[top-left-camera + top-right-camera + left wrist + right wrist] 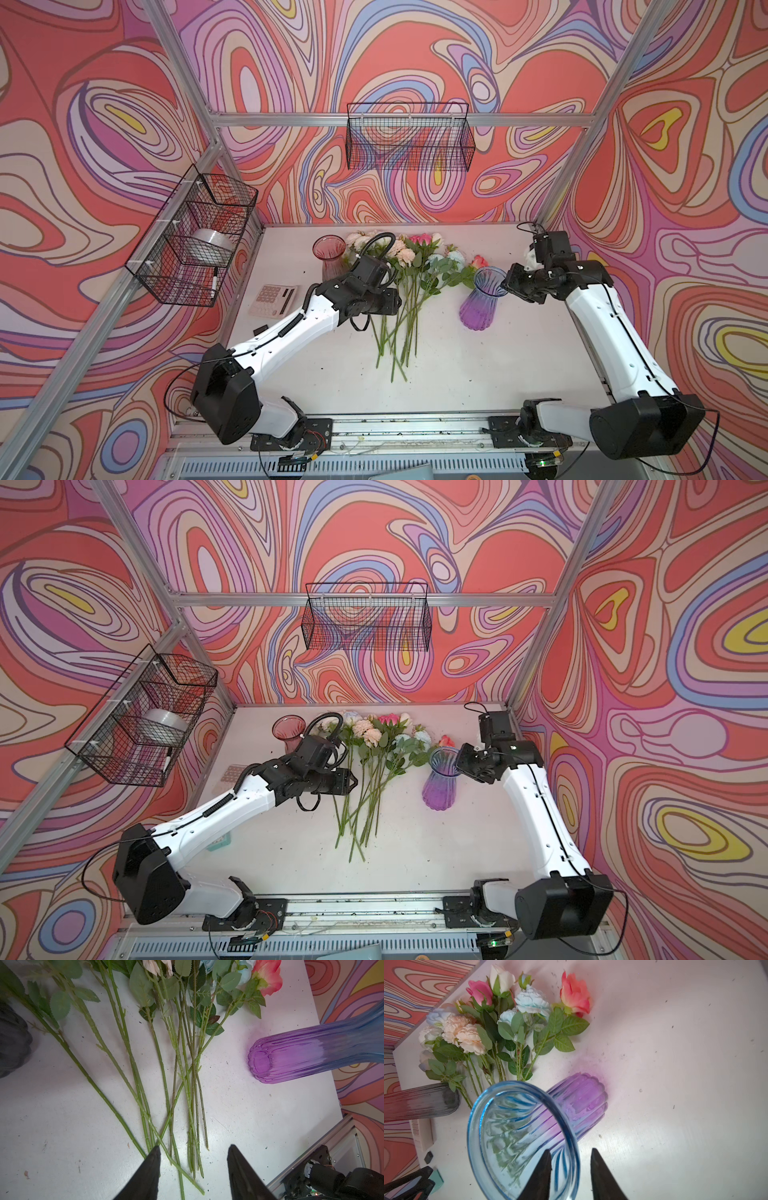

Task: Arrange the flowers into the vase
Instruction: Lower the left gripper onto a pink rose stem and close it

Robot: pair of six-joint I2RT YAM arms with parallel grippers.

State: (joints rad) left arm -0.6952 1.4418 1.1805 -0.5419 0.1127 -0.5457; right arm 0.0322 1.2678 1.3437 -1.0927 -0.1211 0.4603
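Note:
The flowers (405,266) lie in a loose bunch on the white table (478,374), blooms toward the back wall and stems fanned toward the front. In the left wrist view my left gripper (193,1153) is part open high above the flower stems (176,1064), with nothing between its fingers. The blue-and-purple ribbed glass vase (484,299) stands upright to the right of the bunch and holds no flowers. My right gripper (571,1153) straddles the vase's rim (571,1126), one finger inside and one outside. A gap shows on both sides of the glass.
A red glass vase (328,253) stands at the back left of the bunch. A calculator (274,299) lies left of my left arm. Wire baskets hang on the back wall (409,137) and the left wall (195,237), the latter holding a tape roll (210,245).

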